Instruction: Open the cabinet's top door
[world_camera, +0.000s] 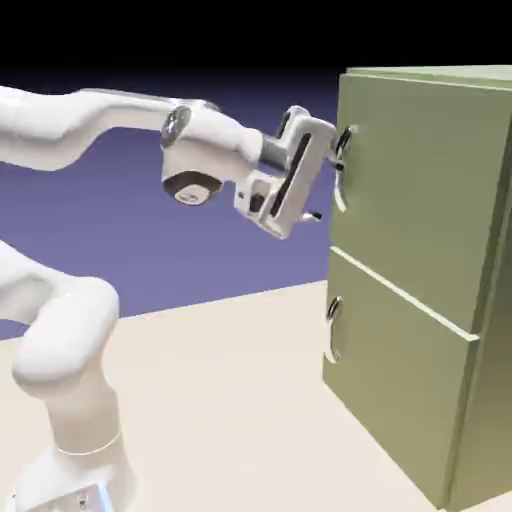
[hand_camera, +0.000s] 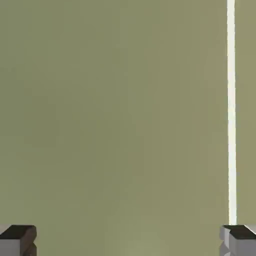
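Top door (world_camera: 425, 180): shut; approached with tool (world_camera: 327, 191) spread, grasping nothing; could miss or knock the curved handle (world_camera: 341, 188) if closed misaligned.

The exterior view looks side-on across arm and cabinet (world_camera: 415, 200); the hand view faces the cabinet's green front up close.
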